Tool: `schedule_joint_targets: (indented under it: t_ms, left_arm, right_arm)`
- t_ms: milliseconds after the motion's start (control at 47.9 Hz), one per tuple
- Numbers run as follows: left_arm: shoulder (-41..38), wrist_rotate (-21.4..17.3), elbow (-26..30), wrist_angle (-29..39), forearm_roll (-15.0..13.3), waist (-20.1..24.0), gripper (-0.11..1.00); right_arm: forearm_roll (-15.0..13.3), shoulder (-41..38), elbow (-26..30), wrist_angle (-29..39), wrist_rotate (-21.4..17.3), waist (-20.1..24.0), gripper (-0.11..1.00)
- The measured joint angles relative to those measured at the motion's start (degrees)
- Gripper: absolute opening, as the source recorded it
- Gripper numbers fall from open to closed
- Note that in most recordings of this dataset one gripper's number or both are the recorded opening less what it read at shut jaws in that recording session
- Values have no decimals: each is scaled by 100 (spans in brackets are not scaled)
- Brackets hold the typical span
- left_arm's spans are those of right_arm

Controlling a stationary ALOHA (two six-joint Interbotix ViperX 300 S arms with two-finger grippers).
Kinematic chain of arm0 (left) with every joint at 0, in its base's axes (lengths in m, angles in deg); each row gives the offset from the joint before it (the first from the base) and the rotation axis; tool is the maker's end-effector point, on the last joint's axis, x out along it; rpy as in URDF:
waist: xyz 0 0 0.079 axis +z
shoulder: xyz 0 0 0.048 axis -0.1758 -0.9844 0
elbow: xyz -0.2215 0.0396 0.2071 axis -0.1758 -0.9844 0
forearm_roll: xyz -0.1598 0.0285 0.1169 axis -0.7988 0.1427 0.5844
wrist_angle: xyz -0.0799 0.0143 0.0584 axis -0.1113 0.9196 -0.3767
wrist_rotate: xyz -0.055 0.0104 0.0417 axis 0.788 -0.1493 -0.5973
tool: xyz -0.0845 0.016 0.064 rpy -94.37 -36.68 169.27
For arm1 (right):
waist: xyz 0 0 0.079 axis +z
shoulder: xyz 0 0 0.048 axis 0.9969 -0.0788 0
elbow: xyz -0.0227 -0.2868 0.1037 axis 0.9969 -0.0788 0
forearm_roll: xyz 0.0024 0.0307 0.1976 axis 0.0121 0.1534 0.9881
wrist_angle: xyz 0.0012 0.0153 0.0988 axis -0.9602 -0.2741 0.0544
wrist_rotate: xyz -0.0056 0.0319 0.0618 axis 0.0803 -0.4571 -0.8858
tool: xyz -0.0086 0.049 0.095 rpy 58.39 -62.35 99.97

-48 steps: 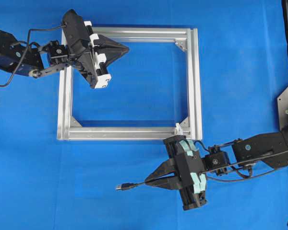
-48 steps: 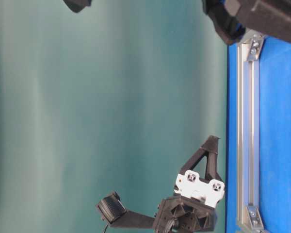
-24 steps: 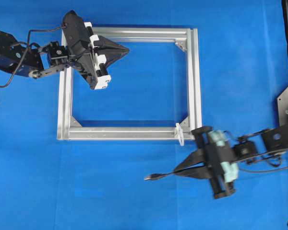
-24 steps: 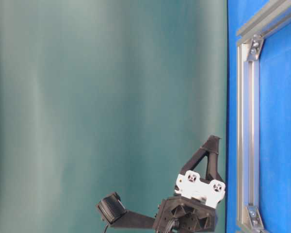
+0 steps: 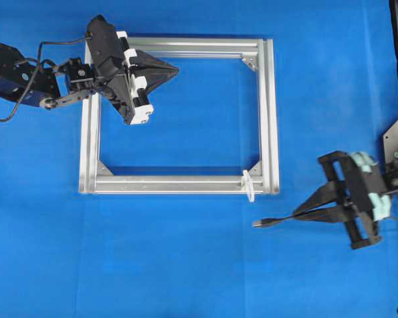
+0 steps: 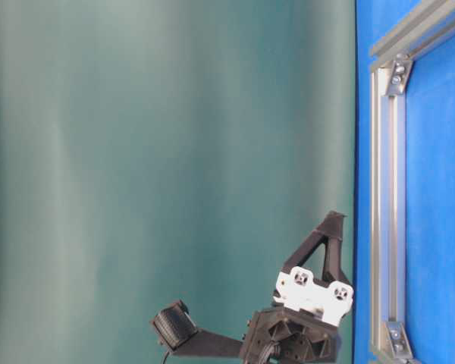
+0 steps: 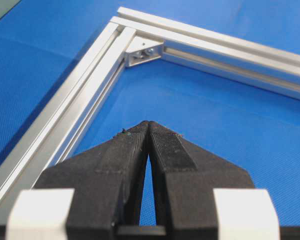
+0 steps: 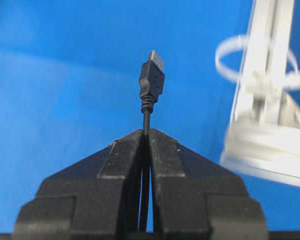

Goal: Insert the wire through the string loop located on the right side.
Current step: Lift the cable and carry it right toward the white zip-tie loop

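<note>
Cloth (image 5: 186, 265) of plain blue covers the table. A square aluminium frame (image 5: 268, 112) lies flat on it. The left gripper (image 5: 174, 67) hangs over the frame's top-left corner, its fingers (image 7: 165, 147) pressed together at the tips with nothing between them. The right gripper (image 5: 298, 214) sits at the right side of the overhead view, outside the frame and below its lower right corner, fingers (image 8: 162, 150) clamped on the wire (image 5: 275, 219). The wire's plug (image 8: 152, 80) sticks out past the fingertips, pointing left in the overhead view, its metal tip free in the air. The string loop (image 5: 249, 185) stands on the frame's bottom bar near the lower right corner, just above and left of the plug, apart from it.
</note>
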Motion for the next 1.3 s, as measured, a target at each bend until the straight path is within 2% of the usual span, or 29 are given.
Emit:
schedule_joint_targets:
  t_ms: [230, 564, 940, 1296]
  left_arm:
    - [0, 0, 0, 0, 0, -35, 0]
    - [0, 0, 9, 0, 0, -62, 0]
    - [9, 0, 9, 0, 0, -79, 0]
    - [0, 0, 9, 0, 0, -132, 0]
  right_arm:
    - [0, 545, -264, 141, 18, 0, -3]
    - [-9, 536, -352, 44, 141, -264, -3]
    - [-9, 536, -431, -176, 246, -932, -3]
    - [-9, 536, -431, -202, 246, -1002, -3]
